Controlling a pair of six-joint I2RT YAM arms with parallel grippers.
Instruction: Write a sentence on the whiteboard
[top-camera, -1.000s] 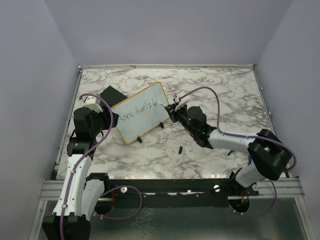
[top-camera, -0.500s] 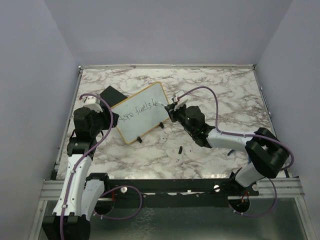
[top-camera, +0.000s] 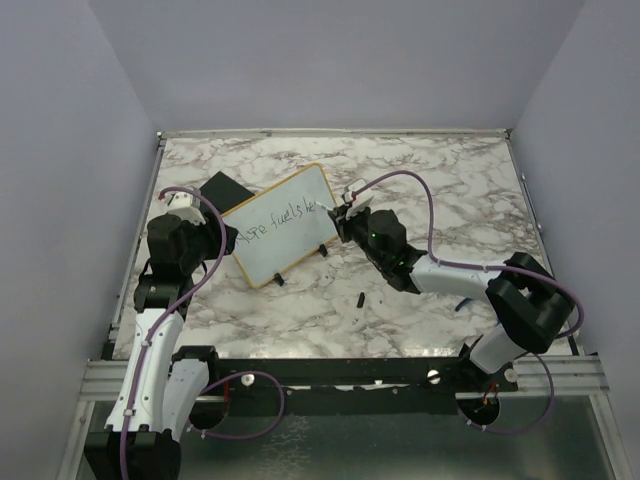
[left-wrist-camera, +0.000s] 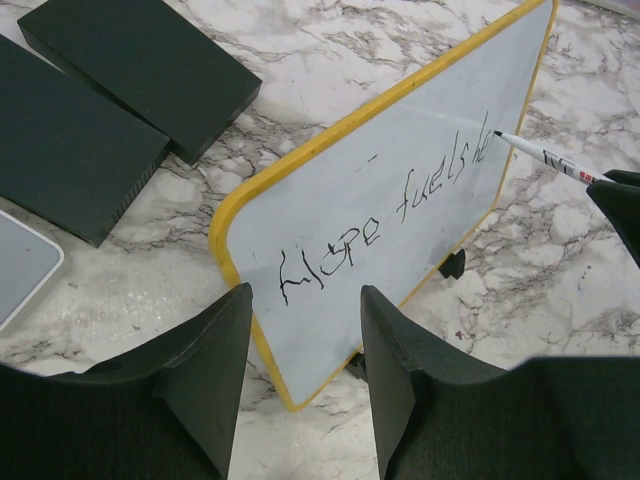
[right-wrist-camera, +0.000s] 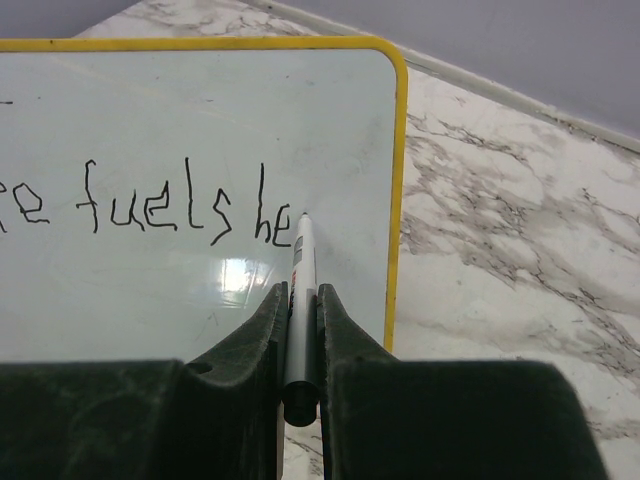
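Your right arm had crept a little to the left, toward the whiteboard (top-camera: 290, 245), since the earlier frame, and its cable had arched higher behind the wrist; the board itself and your left arm had not shifted. You had the right tool (right-wrist-camera: 302, 292) clamped on a marker (right-wrist-camera: 303, 250), the two fingers pressed against either side of its barrel with the dark tip pointing away from the wrist. That tip was at the board face just past the last letter, near the yellow frame at the board's right end. The sentence (left-wrist-camera: 380, 215) ran in a single line of thin dark handwriting and read roughly "Hope fuels he", with white space left below it. The whiteboard stood tilted on its little black feet on the marble surface (top-camera: 440, 180), left of centre and turned at an angle, its far right corner reaching toward the middle. Your left tool (left-wrist-camera: 305, 340) had its fingers apart, in the air near the board's left end; from the wrist view you could not tell whether either finger actually touched the frame. Two flat black blocks (left-wrist-camera: 140, 70) lay side by side just behind the board's left end. One small dark piece (top-camera: 359, 298) lay alone on the surface, in front of the board and well apart from it.
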